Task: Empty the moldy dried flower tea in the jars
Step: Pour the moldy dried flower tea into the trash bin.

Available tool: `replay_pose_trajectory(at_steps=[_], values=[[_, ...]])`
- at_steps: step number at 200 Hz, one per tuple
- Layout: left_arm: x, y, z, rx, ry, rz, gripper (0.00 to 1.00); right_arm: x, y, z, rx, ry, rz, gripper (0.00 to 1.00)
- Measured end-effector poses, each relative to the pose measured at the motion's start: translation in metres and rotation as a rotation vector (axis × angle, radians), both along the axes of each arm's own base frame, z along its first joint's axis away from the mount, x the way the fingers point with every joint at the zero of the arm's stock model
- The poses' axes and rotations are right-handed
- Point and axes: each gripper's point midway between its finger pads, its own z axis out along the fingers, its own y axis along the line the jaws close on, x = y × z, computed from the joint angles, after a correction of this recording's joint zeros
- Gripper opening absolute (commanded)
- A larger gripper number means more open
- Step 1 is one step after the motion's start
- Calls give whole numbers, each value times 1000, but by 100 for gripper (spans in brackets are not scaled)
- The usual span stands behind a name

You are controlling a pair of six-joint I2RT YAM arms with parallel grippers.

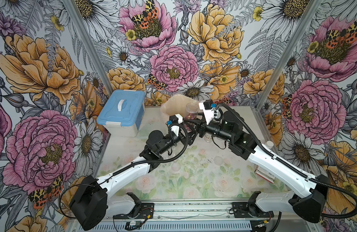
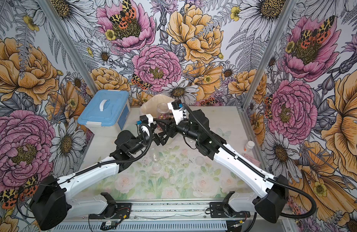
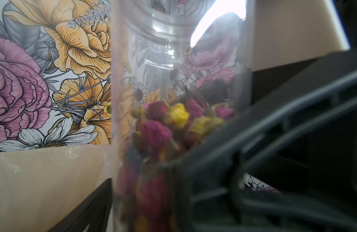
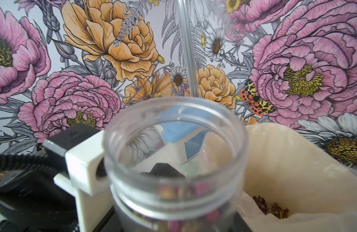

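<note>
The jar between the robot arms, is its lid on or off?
Off. The jar has an open mouth, its screw threads are bare and nothing covers it. Inside, dried flowers sit in its lower part.

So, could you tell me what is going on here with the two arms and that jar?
Both arms meet at an open jar, which stands upright and is partly full of dried flower tea. The right gripper seems clamped on it. Whether the left gripper grips it too is unclear. The lined bin next to it already holds a little tea, but this jar has not yet been tipped out.
</note>
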Motion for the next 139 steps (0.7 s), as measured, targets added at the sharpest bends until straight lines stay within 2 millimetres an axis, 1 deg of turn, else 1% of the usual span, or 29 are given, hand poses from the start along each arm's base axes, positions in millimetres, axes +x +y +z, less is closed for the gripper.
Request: replay_pose_trajectory(at_steps=[30,50,67,89,105,129,139], values=[[-7,17,11,7,0,52,99,18,-16,4,-111,-34,-118,11],[-13,29,19,12,-1,87,99,40,-26,5,-223,-67,-215,11],[-17,38,20,30,0,114,99,62,-34,-1,-350,-93,-301,11],[-19,48,18,47,8,148,99,89,-44,-13,-532,-128,-403,11],[-21,54,13,59,13,168,99,107,-51,-24,-676,-158,-462,11],[-20,61,0,78,33,197,99,125,-62,-39,-878,-203,-515,12],[-18,65,-5,87,45,214,99,130,-66,-42,-950,-224,-532,12]])
